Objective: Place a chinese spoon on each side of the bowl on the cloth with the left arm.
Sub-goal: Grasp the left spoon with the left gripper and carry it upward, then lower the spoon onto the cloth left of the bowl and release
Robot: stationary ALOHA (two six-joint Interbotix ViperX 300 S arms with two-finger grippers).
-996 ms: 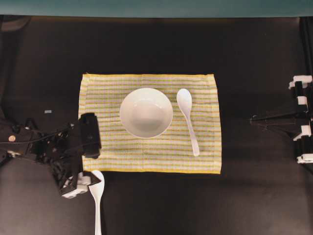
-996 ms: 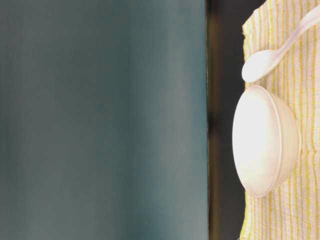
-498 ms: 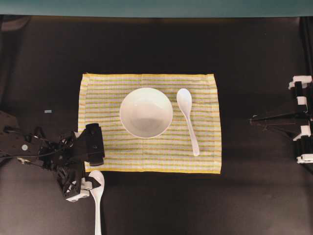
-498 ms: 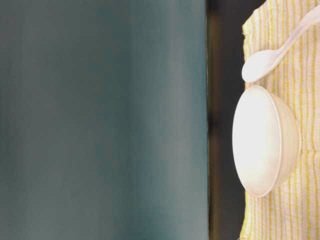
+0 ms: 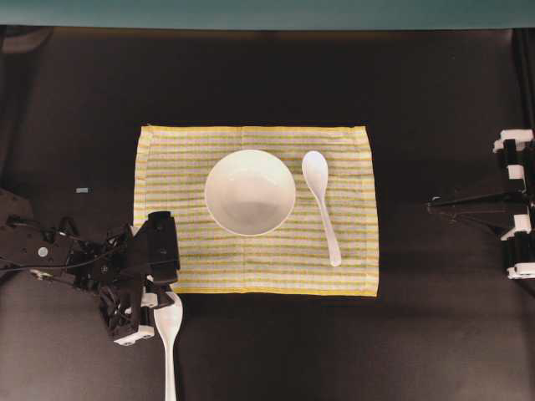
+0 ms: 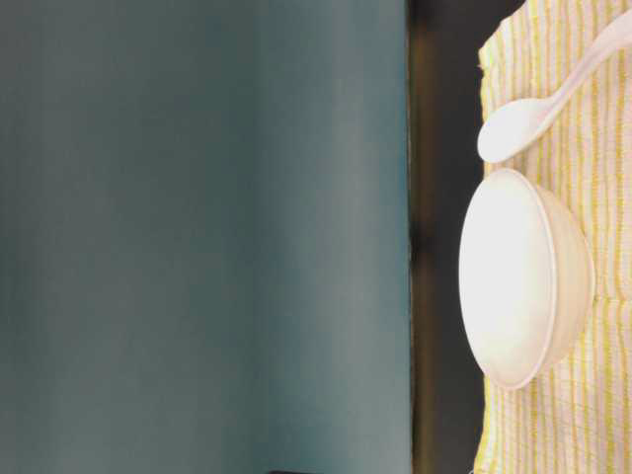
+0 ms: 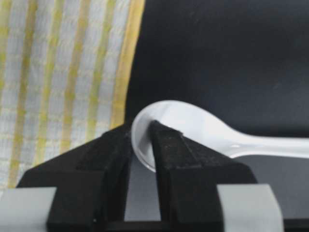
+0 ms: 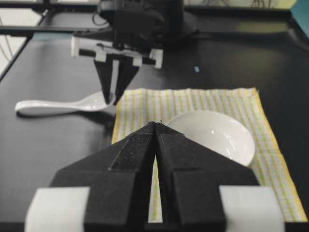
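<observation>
Left wrist view: black wedge-shaped left gripper (image 7: 143,140) pinches glossy white spoon (image 7: 193,130) rim beside woven cloth (image 7: 63,72).

My black worktop (image 5: 435,100) carries the striped cloth (image 5: 351,259) at its middle, and a white Chinese spoon (image 5: 168,334) lies just off the cloth's near-left corner, handle reaching toward the near edge.

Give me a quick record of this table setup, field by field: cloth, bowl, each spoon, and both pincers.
cloth: striped yellow, flat on black table
bowl: white, empty, centred on cloth
placed spoon: on cloth, beside bowl, toward the right arm's side
second spoon: off cloth, on table near its corner
left pincer: closed on second spoon's scoop rim
right pincer: shut, empty, away from cloth
</observation>
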